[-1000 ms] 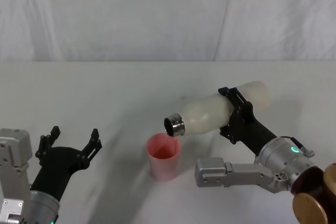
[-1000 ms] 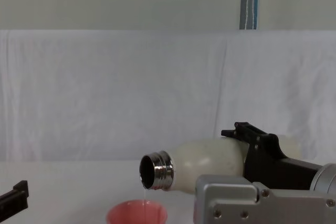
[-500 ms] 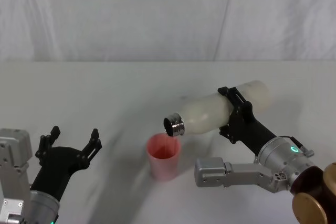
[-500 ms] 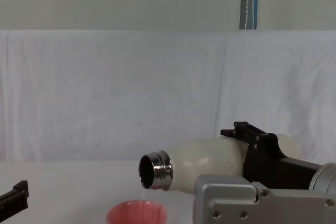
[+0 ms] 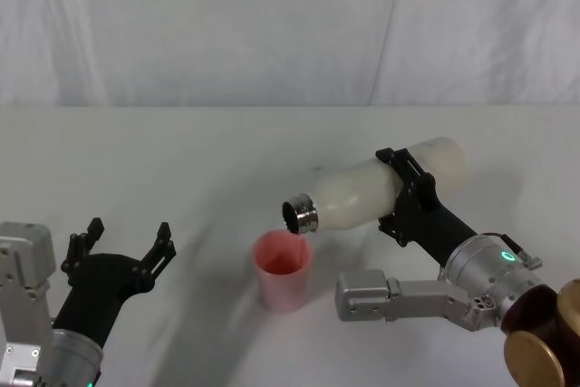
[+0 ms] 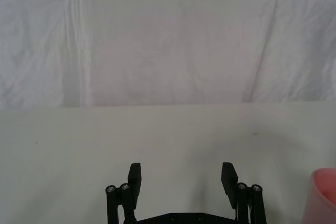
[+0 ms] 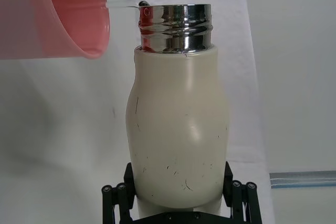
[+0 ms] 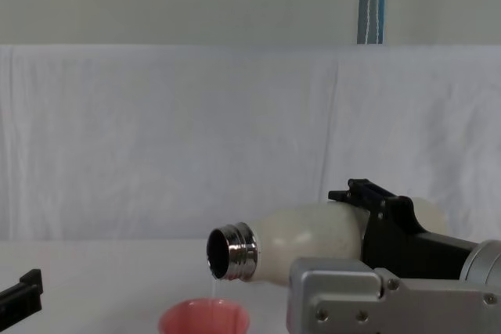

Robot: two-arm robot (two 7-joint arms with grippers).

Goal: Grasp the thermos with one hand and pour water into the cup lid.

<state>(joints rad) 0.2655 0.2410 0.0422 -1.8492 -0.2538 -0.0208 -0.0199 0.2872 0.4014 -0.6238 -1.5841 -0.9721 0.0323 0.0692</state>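
Note:
My right gripper (image 5: 405,195) is shut on the cream-white thermos (image 5: 376,193), holding it tipped nearly flat above the table. Its steel neck (image 5: 301,215) points down-left over the pink cup lid (image 5: 283,270). From the chest view a thin stream of water falls from the thermos neck (image 8: 231,252) into the cup lid (image 8: 205,317). The right wrist view has the thermos (image 7: 178,145) between the fingers (image 7: 237,200), water running off its rim into the cup lid (image 7: 52,17). My left gripper (image 5: 122,244) stays open at the lower left, apart from both; it is open with nothing in it (image 6: 181,178).
A white cloth covers the table (image 5: 181,160) and hangs as a backdrop behind it. A blue-edged strip (image 8: 372,1) stands on the wall at the back. Bare table lies between the left gripper and the cup lid.
The thermos is still tipped as before, while water keeps running into the cup lid. The left arm has not moved.

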